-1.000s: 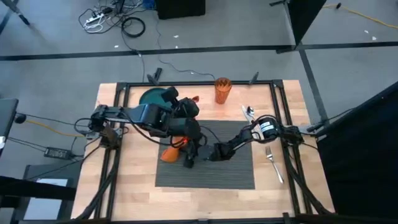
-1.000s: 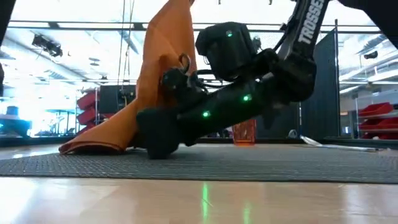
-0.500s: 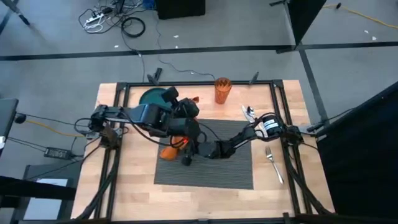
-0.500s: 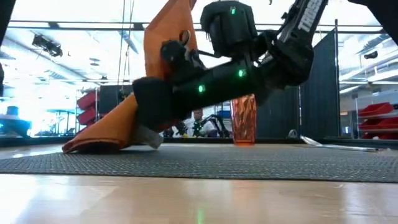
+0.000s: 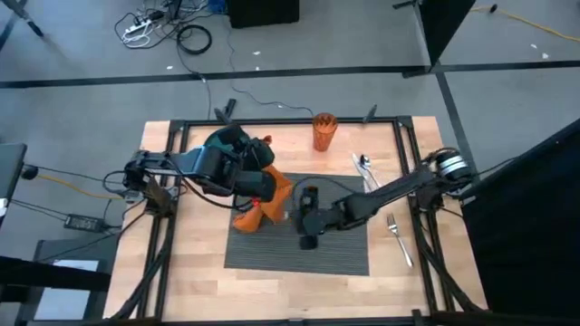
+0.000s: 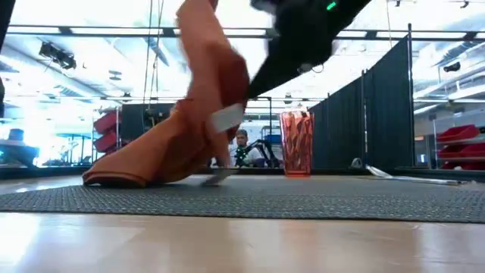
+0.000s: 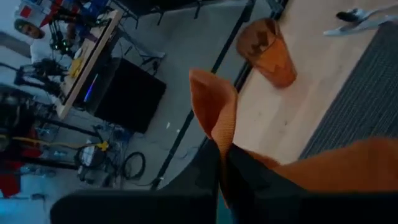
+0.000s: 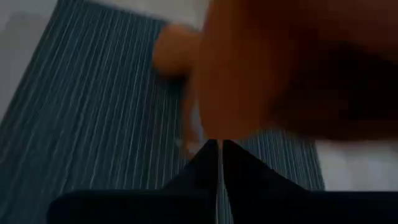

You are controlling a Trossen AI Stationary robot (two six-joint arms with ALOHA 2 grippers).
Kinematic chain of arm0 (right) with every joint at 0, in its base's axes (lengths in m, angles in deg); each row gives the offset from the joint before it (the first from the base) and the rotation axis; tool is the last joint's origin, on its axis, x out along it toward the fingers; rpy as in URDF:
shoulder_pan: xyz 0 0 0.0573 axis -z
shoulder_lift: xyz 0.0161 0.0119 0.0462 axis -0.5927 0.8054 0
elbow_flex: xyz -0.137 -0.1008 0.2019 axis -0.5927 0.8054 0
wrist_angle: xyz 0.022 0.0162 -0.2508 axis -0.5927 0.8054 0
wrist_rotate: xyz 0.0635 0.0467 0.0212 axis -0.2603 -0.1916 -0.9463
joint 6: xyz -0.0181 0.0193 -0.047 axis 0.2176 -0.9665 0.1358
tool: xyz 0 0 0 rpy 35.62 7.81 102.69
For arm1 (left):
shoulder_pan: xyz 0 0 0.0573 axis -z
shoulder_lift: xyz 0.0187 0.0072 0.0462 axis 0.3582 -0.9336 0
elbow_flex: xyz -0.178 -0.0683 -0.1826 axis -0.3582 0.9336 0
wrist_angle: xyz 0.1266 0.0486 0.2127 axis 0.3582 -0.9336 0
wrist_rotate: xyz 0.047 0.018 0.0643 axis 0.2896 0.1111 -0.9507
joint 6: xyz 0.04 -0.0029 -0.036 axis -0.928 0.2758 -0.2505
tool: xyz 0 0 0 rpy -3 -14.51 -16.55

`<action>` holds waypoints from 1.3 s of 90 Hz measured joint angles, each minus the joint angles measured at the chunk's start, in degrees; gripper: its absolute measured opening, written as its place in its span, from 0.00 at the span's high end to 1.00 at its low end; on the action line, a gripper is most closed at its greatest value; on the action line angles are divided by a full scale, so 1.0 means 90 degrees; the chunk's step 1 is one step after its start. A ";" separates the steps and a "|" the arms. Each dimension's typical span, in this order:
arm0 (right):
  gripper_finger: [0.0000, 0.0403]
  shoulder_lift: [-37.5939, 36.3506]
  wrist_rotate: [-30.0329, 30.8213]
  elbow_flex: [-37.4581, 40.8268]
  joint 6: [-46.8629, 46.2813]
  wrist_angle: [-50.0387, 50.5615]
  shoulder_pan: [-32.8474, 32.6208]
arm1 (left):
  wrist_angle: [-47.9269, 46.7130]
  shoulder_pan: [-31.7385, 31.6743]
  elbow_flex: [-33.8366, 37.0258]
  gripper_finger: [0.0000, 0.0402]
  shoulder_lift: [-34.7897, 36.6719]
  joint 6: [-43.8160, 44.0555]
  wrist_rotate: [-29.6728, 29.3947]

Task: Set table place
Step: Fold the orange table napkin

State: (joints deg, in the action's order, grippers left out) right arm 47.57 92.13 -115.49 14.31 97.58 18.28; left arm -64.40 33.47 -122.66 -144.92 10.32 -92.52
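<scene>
Looking down from the high view: my left tool [image 5: 265, 192] sits at the placemat's [image 5: 335, 254] left edge, pinching the orange napkin [image 5: 252, 215], which drapes down onto the placemat just inside that edge. My right tool [image 5: 308, 215] is over the middle of the placemat, arm stretched in from the right side; can't tell its finger gap from up here. The placemat lies centre-front on the bench. Teal plate [image 5: 217, 141] is mostly hidden under my left arm at the back left. Orange cup [image 5: 323, 130] stands at the back centre, spoon [image 5: 364, 167] just off the placemat's back right corner, fork [image 5: 399, 237] right of the placemat. Low view: napkin [image 6: 198, 106] hangs lifted, its lower part bunched on the placemat's [image 6: 303, 203] far edge; cup [image 6: 296, 142] upright behind it. Something pale shows against the napkin's lower fold, too blurred to name. Left wrist view: my fingers [image 7: 214, 174] are closed tight on a napkin [image 7: 217, 118] fold, cup [image 7: 268, 51] and spoon [image 7: 360, 17] beyond. Right wrist view: my fingers [image 8: 208, 163] are pressed together with nothing between them, above the ribbed placemat [image 8: 93, 124], napkin [image 8: 273, 56] close ahead.
</scene>
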 joint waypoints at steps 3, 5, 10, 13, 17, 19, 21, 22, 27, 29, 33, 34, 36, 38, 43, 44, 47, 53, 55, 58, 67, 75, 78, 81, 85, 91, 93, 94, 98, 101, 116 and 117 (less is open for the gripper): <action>1.00 -0.0168 -0.0133 0.0036 -0.0146 0.0306 -0.0024 | -0.0002 0.0010 0.0002 1.00 0.0024 0.0011 0.0108; 1.00 -0.0273 -0.0240 0.0074 -0.0244 0.0485 -0.0046 | -0.0001 0.0013 0.0002 1.00 0.0032 0.0021 0.0188; 1.00 -0.0533 -0.0576 0.0231 -0.0502 0.0796 -0.0101 | -0.0010 0.0018 0.0002 1.00 0.0039 0.0033 0.0458; 1.00 -0.0667 -0.0825 0.0365 -0.0648 0.0790 -0.0130 | -0.0008 0.0018 0.0002 1.00 0.0038 0.0067 0.0584; 1.00 -0.0786 -0.1053 0.0619 -0.0917 0.0487 -0.0166 | 0.0008 0.0019 0.0005 1.00 -0.0001 0.0095 0.0630; 1.00 -0.0810 -0.1081 0.0769 -0.1053 0.0214 -0.0199 | 0.0012 0.0021 0.0005 1.00 -0.0033 0.0085 0.0633; 1.00 -0.0820 -0.1090 0.0945 -0.1186 -0.0159 -0.0218 | 0.0022 0.0022 0.0005 1.00 -0.0055 0.0047 0.0632; 1.00 -0.0819 -0.1090 0.1035 -0.1242 -0.0357 -0.0234 | 0.0029 0.0023 0.0005 1.00 -0.0065 0.0032 0.0632; 1.00 -0.0676 -0.0962 0.1516 -0.1456 -0.1567 -0.0262 | 0.0044 0.0022 0.0005 1.00 -0.0140 0.0017 0.0630; 0.99 -0.0576 -0.0929 0.1676 -0.1476 -0.2088 -0.0262 | 0.0044 0.0019 0.0006 1.00 -0.0159 0.0014 0.0631; 0.98 -0.0371 -0.0888 0.1967 -0.1419 -0.3062 -0.0262 | 0.0044 0.0018 0.0020 1.00 -0.0181 0.0001 0.0635; 0.97 -0.0310 -0.0859 0.2023 -0.1404 -0.3262 -0.0257 | 0.0044 0.0018 0.0021 1.00 -0.0186 0.0001 0.0638; 0.96 -0.0165 -0.0784 0.2115 -0.1392 -0.3660 -0.0235 | 0.0049 0.0018 0.0021 1.00 -0.0203 0.0001 0.0643; 0.95 -0.0011 -0.0709 0.2172 -0.1356 -0.4091 -0.0225 | 0.0063 0.0012 0.0019 1.00 -0.0208 0.0000 0.0634; 0.90 0.0363 -0.0452 0.2269 -0.1237 -0.4917 -0.0189 | 0.0059 0.0011 0.0019 1.00 -0.0212 -0.0001 0.0640; 0.89 0.0438 -0.0382 0.2277 -0.1206 -0.5049 -0.0178 | 0.0054 0.0011 0.0019 1.00 -0.0213 -0.0001 0.0649; 0.85 0.0667 -0.0181 0.2269 -0.1076 -0.5458 -0.0136 | 0.0061 0.0004 0.0019 1.00 -0.0216 -0.0001 0.0664; 0.77 0.1161 0.0090 0.2141 -0.0779 -0.6081 -0.0015 | 0.0068 0.0001 0.0019 1.00 -0.0218 0.0001 0.0683; 0.74 0.1310 0.0150 0.2083 -0.0661 -0.6226 0.0022 | 0.0096 0.0001 0.0019 1.00 -0.0218 0.0001 0.0681; 0.70 0.1518 0.0255 0.1995 -0.0517 -0.6415 0.0082 | 0.0115 0.0001 0.0019 1.00 -0.0218 0.0001 0.0680; 0.58 0.2066 0.0385 0.1593 -0.0285 -0.6776 0.0288 | 0.0132 -0.0001 0.0017 1.00 -0.0222 -0.0002 0.0683; 0.50 0.2413 0.0313 0.1180 -0.0254 -0.6792 0.0483 | 0.0186 -0.0001 0.0014 1.00 -0.0223 -0.0010 0.0682; 0.48 0.2520 0.0270 0.1063 -0.0249 -0.6780 0.0538 | 0.0190 -0.0001 0.0014 1.00 -0.0223 -0.0027 0.0685; 0.46 0.2637 0.0238 0.0926 -0.0212 -0.6770 0.0601 | 0.0222 0.0001 0.0014 1.00 -0.0223 -0.0029 0.0697; 0.44 0.2807 0.0169 0.0756 -0.0157 -0.6789 0.0673 | 0.0216 0.0001 0.0014 1.00 -0.0223 -0.0031 0.0723; 0.42 0.3031 0.0177 0.0605 -0.0116 -0.6715 0.0746 | 0.0220 0.0000 0.0014 1.00 -0.0223 -0.0069 0.0735; 0.41 0.3110 0.0168 0.0556 -0.0098 -0.6663 0.0775 | 0.0217 -0.0001 0.0014 1.00 -0.0223 -0.0101 0.0736; 0.41 0.3151 0.0168 0.0534 -0.0096 -0.6635 0.0787 | 0.0217 0.0000 0.0014 1.00 -0.0223 -0.0117 0.0737; 0.41 0.3297 0.0206 0.0445 -0.0096 -0.6534 0.0828 | 0.0226 0.0001 0.0014 1.00 -0.0223 -0.0147 0.0739; 0.41 0.3371 0.0222 0.0408 -0.0092 -0.6436 0.0857 | 0.0227 0.0000 0.0014 1.00 -0.0223 -0.0156 0.0752; 0.48 0.3617 0.0219 0.0317 -0.0130 -0.6384 0.0938 | 0.0295 0.0000 0.0012 1.00 -0.0223 -0.0207 0.0767; 0.50 0.3613 0.0220 0.0317 -0.0128 -0.6364 0.0938 | 0.0298 -0.0001 0.0012 1.00 -0.0223 -0.0216 0.0766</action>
State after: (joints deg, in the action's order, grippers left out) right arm 80.09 94.12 -112.63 13.15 40.31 26.72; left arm -61.71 33.46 -122.55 -146.92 8.37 -85.63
